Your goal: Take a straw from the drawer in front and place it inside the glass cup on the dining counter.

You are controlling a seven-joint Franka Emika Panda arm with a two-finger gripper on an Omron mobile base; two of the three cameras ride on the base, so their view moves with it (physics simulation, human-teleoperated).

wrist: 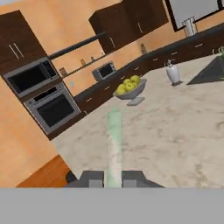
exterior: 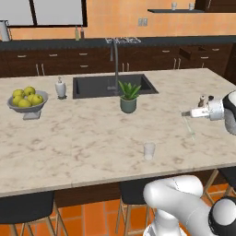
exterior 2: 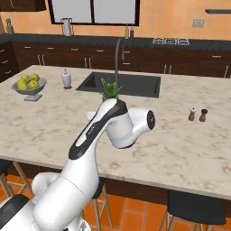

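Pinching the thin, pale greenish-tan straw (wrist: 114,144) between the two dark fingertips, gripper (wrist: 113,178) pressed together on its near end, stick pointing straight away from the hand in the hand view. Hanging from the gripper (exterior: 190,113) in the left base view, slanting down toward the beige marble-veined dining worktop (exterior: 83,133), lower tip near or at the surface; cannot tell whether touching. Sitting ahead of and below the gripper toward the robot's side of the worktop, small clear glass cup (exterior: 149,150), upright and apart from the straw.

Doing the carry well probably means raising the lower tip above the cup's rim, lining it up over the opening, then lowering before letting go; a grazed rim could tip so light a cup.

Standing just beyond the gripper, small salt and pepper shakers (exterior 2: 197,114). Farther off across the worktop, a potted green plant (exterior: 128,97), a dark inset sink (exterior: 110,86) with a tall faucet, a white soap dispenser (exterior: 60,87) and a grey bowl of yellow-green fruit (exterior: 26,99). Beyond, dark brown cabinets under a black counter, orange walls, and a built-in oven stack (wrist: 52,107).
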